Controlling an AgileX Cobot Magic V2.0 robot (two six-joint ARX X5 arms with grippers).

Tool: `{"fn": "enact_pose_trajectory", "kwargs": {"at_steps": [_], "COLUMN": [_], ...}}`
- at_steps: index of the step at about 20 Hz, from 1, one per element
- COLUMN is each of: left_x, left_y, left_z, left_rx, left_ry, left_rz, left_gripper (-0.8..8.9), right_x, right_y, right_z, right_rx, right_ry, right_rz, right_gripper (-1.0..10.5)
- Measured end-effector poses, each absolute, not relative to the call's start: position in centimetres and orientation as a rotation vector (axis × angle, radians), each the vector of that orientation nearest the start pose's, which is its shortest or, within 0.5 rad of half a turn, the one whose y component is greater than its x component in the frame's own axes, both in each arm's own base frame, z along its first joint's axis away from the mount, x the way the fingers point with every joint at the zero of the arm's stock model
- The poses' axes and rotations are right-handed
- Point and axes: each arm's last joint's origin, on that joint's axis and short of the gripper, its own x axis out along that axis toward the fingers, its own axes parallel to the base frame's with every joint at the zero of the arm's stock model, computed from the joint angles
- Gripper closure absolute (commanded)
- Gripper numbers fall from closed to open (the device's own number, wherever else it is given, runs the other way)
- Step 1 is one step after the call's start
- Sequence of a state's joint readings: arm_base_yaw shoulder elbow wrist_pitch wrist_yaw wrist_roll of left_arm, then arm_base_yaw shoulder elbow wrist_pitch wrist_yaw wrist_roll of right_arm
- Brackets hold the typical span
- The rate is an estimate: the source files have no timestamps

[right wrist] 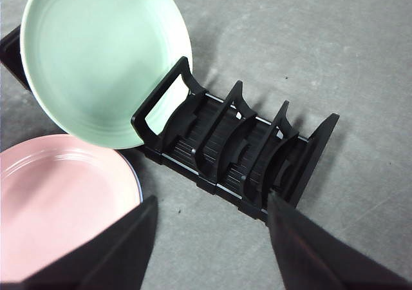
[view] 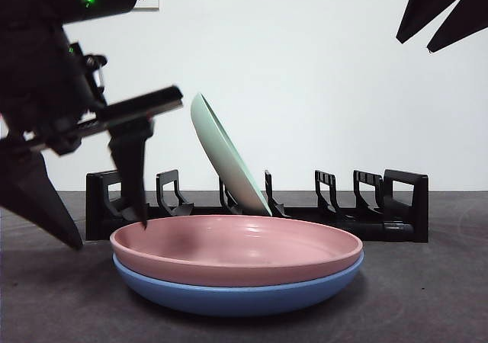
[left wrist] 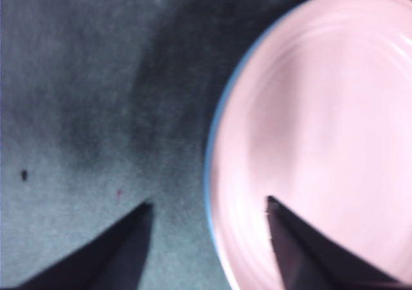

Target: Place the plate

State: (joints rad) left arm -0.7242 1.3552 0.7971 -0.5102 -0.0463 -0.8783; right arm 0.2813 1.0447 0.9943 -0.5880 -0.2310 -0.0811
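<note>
1. Left tool (left wrist: pixel 209 216): jaws open, empty, straddling the rim of the pink plate (view: pixel 236 248).
2. Pink plate: stacked on blue plate (view: pixel 236 297), before rack (view: pixel 366 206) holding green plate (view: pixel 225 156).
3. Step: release; next, lift away from the rim.
4. Right tool (right wrist: pixel 209 209): open, waiting.

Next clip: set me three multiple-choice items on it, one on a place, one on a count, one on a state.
1. The pink plate lies:
A. on the blue plate
B. in the rack
C. under the green plate

2. Plates in view:
A. two
B. three
C. four

3. The left pincer is:
A. shut on the pink plate
B. open astride its rim
C. out of view

Key: A, the blue rim shows beneath the pink; B, pink, blue and green; B, one jaw is over the plate, the other over the table.
</note>
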Motion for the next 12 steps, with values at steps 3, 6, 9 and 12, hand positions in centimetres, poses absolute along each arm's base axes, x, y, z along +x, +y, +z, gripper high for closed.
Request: {"fn": "enact_pose_trajectory", "kwargs": {"at_steps": [3, 6, 9, 12], "left_x": [18.7, 18.3, 17.4, 16.2], "left_y": [-16.2, -14.6, -11.0, -7.0], "left_z": [22.6, 27.4, 31.0, 32.6], "left_rx": [-0.266, -0.182, -0.116, -0.051], "left_ry": [1.134, 0.951, 0.758, 0.666], "left_rz": [-0.195, -0.326, -0.353, -0.268], "left_gripper": [4.91, 4.07, 4.06, 4.06], "right_x": [20.2, 20.2, 20.2, 20.2], "right_y": [6.5, 6.5, 6.5, 6.6], "right_z": [32.2, 32.2, 32.2, 32.2], "right_rx": [-0.092, -0.082, -0.059, -0.039], "right_ry": [0.625, 0.628, 0.634, 0.64], "right_rz": [0.52, 0.517, 0.51, 0.508], "right_gripper": [6.8, 6.8, 6.8, 6.8]}}
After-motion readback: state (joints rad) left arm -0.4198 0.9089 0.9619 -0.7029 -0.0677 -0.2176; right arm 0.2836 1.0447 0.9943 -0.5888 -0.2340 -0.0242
